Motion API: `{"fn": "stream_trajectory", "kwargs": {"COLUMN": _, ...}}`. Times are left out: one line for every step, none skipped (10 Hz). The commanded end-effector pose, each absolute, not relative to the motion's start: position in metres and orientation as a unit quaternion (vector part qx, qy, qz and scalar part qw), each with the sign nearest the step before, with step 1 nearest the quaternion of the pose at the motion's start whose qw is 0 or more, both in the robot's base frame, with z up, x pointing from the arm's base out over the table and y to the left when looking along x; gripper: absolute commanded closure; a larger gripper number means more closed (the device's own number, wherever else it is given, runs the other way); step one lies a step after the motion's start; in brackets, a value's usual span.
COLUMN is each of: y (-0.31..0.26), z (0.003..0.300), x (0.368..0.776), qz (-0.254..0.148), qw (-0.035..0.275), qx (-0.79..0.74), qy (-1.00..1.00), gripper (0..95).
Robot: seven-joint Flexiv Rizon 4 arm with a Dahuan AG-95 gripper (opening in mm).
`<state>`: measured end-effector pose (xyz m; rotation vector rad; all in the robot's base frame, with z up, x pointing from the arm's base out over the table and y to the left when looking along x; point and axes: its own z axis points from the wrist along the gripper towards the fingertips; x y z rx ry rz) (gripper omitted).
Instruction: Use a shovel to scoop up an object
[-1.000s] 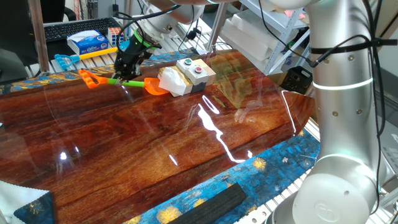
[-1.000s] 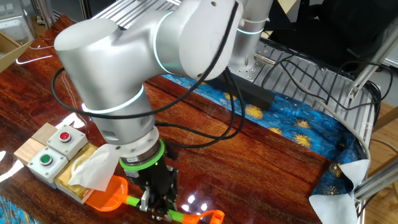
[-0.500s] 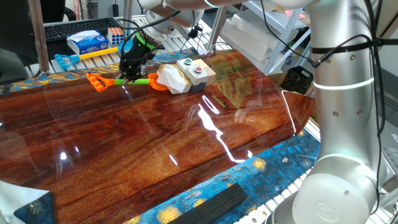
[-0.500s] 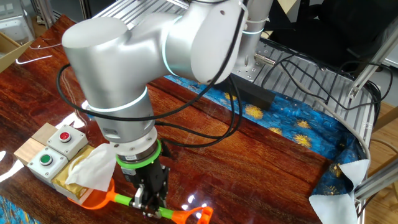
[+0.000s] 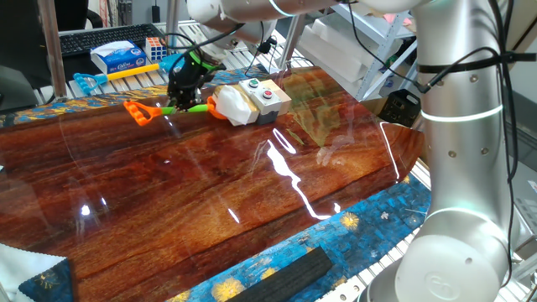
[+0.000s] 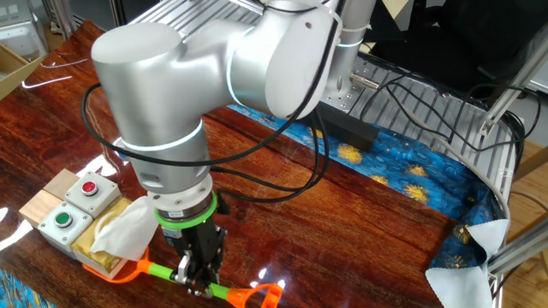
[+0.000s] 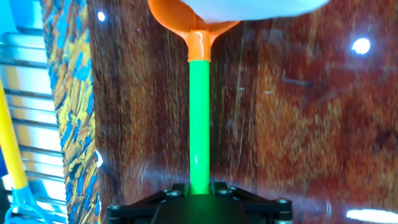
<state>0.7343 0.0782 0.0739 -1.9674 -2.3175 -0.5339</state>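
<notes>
My gripper (image 5: 185, 95) is shut on the green handle of a toy shovel (image 5: 191, 108). The shovel has an orange grip end (image 5: 137, 111) and an orange blade (image 7: 189, 17). The blade is pushed under the white crumpled wrapper lump (image 5: 231, 105) with a tan-brown part, which rests against the button box. In the other fixed view my gripper (image 6: 195, 274) holds the handle (image 6: 163, 272) low over the table, and the lump (image 6: 120, 238) lies over the blade (image 6: 116, 272). In the hand view the white lump (image 7: 249, 6) covers the blade's far end.
A beige box with red and green buttons (image 5: 262, 95) stands right behind the lump, also in the other fixed view (image 6: 70, 204). A blue tissue box (image 5: 117, 57) and yellow-handled tool (image 5: 126, 74) lie beyond the far table edge. A black bar (image 5: 289, 273) lies at the near edge.
My gripper has moved toward the button box with the shovel, sliding the orange blade under the white lump until most of the blade is covered.
</notes>
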Motion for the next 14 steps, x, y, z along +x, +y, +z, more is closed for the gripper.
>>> {"fn": "stream_trajectory", "kwargs": {"y": 0.077, "z": 0.073, "x": 0.734, "qz": -0.148, "qw": 0.009, "qx": -0.631, "qy": -0.762, "gripper": 95.0}}
{"fn": "stream_trajectory", "kwargs": {"y": 0.077, "z": 0.073, "x": 0.734, "qz": -0.142, "qw": 0.007, "qx": -0.63, "qy": -0.764, "gripper": 95.0}}
{"fn": "stream_trajectory", "kwargs": {"y": 0.077, "z": 0.072, "x": 0.735, "qz": -0.131, "qw": 0.004, "qx": -0.629, "qy": -0.767, "gripper": 95.0}}
{"fn": "stream_trajectory", "kwargs": {"y": 0.078, "z": 0.072, "x": 0.735, "qz": -0.125, "qw": 0.003, "qx": -0.628, "qy": -0.768, "gripper": 95.0}}
{"fn": "stream_trajectory", "kwargs": {"y": 0.078, "z": 0.072, "x": 0.735, "qz": -0.119, "qw": 0.002, "qx": -0.627, "qy": -0.77, "gripper": 95.0}}
{"fn": "stream_trajectory", "kwargs": {"y": 0.081, "z": 0.073, "x": 0.735, "qz": -0.106, "qw": 0.0, "qx": -0.624, "qy": -0.774, "gripper": 95.0}}
{"fn": "stream_trajectory", "kwargs": {"y": 0.084, "z": 0.074, "x": 0.734, "qz": -0.096, "qw": -0.003, "qx": -0.625, "qy": -0.775, "gripper": 95.0}}
{"fn": "stream_trajectory", "kwargs": {"y": 0.087, "z": 0.075, "x": 0.733, "qz": -0.089, "qw": -0.004, "qx": -0.626, "qy": -0.774, "gripper": 95.0}}
{"fn": "stream_trajectory", "kwargs": {"y": 0.094, "z": 0.078, "x": 0.732, "qz": -0.083, "qw": -0.005, "qx": -0.632, "qy": -0.771, "gripper": 95.0}}
{"fn": "stream_trajectory", "kwargs": {"y": 0.1, "z": 0.079, "x": 0.728, "qz": -0.083, "qw": -0.002, "qx": -0.635, "qy": -0.768, "gripper": 95.0}}
{"fn": "stream_trajectory", "kwargs": {"y": 0.105, "z": 0.08, "x": 0.722, "qz": -0.081, "qw": 0.0, "qx": -0.636, "qy": -0.767, "gripper": 95.0}}
{"fn": "stream_trajectory", "kwargs": {"y": 0.11, "z": 0.081, "x": 0.715, "qz": -0.079, "qw": 0.004, "qx": -0.638, "qy": -0.766, "gripper": 95.0}}
{"fn": "stream_trajectory", "kwargs": {"y": 0.112, "z": 0.082, "x": 0.709, "qz": -0.077, "qw": 0.005, "qx": -0.638, "qy": -0.766, "gripper": 95.0}}
{"fn": "stream_trajectory", "kwargs": {"y": 0.114, "z": 0.081, "x": 0.696, "qz": -0.074, "qw": 0.003, "qx": -0.636, "qy": -0.768, "gripper": 95.0}}
